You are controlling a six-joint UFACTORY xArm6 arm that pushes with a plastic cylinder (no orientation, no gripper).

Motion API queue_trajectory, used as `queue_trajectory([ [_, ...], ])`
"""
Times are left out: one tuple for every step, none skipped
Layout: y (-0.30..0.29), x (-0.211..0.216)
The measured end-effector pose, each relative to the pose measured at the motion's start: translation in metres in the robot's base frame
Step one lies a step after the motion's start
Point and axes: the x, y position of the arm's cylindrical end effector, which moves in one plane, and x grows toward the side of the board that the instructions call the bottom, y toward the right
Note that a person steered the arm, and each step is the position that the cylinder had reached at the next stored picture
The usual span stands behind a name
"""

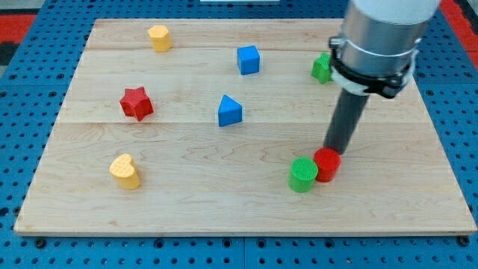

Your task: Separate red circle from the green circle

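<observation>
The red circle [326,165] and the green circle [303,174] sit touching each other on the wooden board near the view's bottom right, the green one to the left and slightly lower. My tip [333,152] comes down just behind the red circle, at its top right edge, touching or almost touching it. The dark rod hangs from the grey arm body [377,37] at the view's top right.
A green block [322,68] is partly hidden behind the arm. A blue cube [248,60], a blue triangle [229,110], a red star [136,103], a yellow hexagon [159,37] and a yellow heart [125,171] lie across the board.
</observation>
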Motion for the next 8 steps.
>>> queue_trajectory([
  [0.033, 0.019],
  [0.053, 0.037],
  [0.048, 0.031],
  [0.023, 0.014],
  [0.047, 0.029],
  [0.012, 0.043],
  [-0.041, 0.03],
  [-0.099, 0.005],
])
